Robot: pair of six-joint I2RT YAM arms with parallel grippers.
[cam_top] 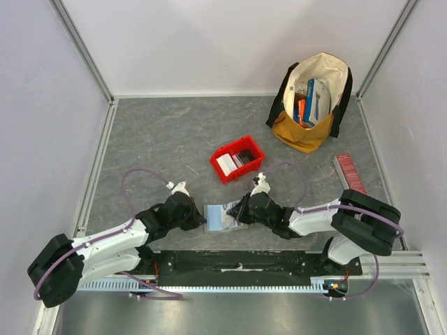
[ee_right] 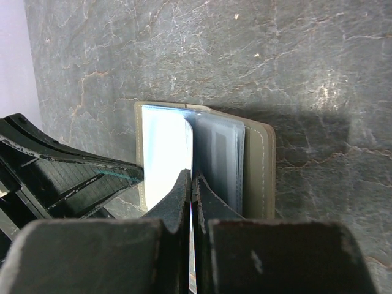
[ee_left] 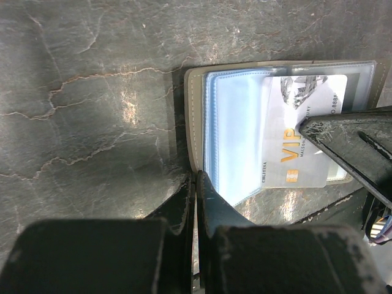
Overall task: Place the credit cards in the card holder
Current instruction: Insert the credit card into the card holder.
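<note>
The open card holder (ee_right: pixel 263 165), a white credit card (ee_left: pixel 283 122) sleeved inside, is flanked closely by the left gripper (ee_left: pixel 196 180) and right gripper (ee_right: pixel 192 180), each with jaws pressed together.

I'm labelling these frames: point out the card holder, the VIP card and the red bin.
card holder (ee_right: pixel 260 171): right wrist view, olive cover by its stitching.
VIP card (ee_left: pixel 283 147): left wrist view, white face by the lettering.
red bin (cam_top: pixel 244 172): top external view, near wall.
</note>
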